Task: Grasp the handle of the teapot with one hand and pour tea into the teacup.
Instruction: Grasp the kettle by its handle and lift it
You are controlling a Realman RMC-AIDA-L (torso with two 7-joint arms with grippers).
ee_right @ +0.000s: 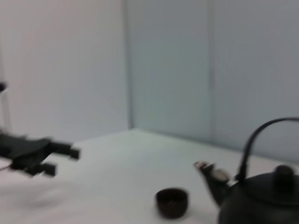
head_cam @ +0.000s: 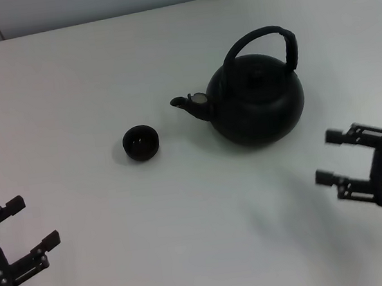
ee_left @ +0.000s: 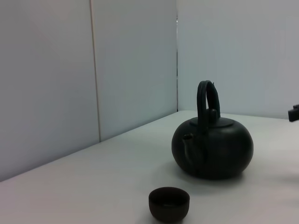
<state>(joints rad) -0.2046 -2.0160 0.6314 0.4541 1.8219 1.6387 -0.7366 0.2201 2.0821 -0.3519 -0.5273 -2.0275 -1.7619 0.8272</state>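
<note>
The black teapot (head_cam: 255, 100) stands upright on the white table, spout pointing left toward the teacup. Its arched handle (head_cam: 262, 40) rises over the lid, with the wider sleeve on the right side. The tiny dark teacup (head_cam: 140, 143) sits a little left of the spout, apart from it. My right gripper (head_cam: 334, 157) is open and empty, right of and nearer than the teapot, apart from it. My left gripper (head_cam: 32, 222) is open and empty at the near left. The teapot (ee_left: 212, 144) and teacup (ee_left: 169, 204) show in the left wrist view, and the teapot (ee_right: 261, 196) and teacup (ee_right: 171, 202) in the right wrist view.
The white table (head_cam: 189, 241) ends at a pale wall at the back (head_cam: 90, 5). The left gripper also shows far off in the right wrist view (ee_right: 65, 161).
</note>
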